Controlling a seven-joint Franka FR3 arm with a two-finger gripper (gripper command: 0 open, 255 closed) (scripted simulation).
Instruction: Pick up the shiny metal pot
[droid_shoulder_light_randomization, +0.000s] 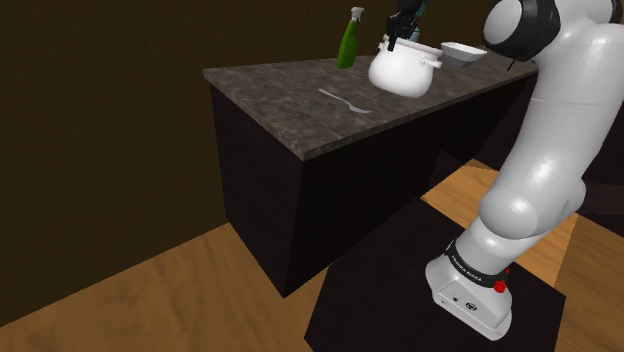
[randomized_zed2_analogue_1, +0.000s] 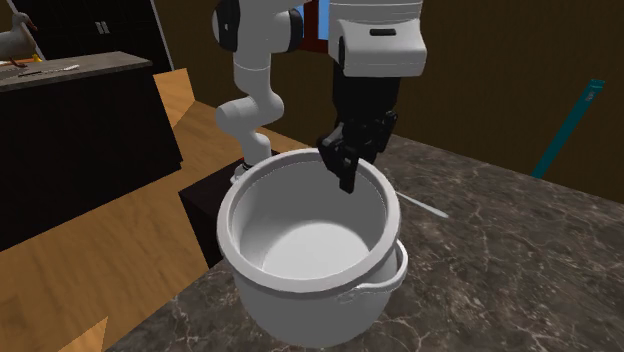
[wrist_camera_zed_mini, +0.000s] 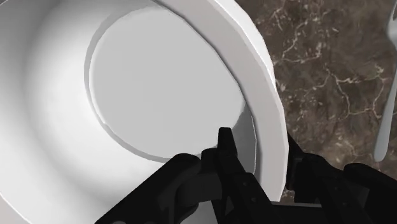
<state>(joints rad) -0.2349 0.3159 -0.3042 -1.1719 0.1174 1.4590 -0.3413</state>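
Note:
The pot is drawn plain white, with side handles, and stands upright on the dark stone counter. My gripper is shut on the pot's rim, coming down from above. In the second exterior view the gripper clasps the far wall of the pot, one finger inside and one outside. The wrist view shows the pot's empty inside, with the gripper pinching the rim wall between its fingers.
A fork lies on the counter beside the pot, also in the second exterior view as the fork. A green spray bottle and a white bowl stand behind. The black stand sits on the wooden floor.

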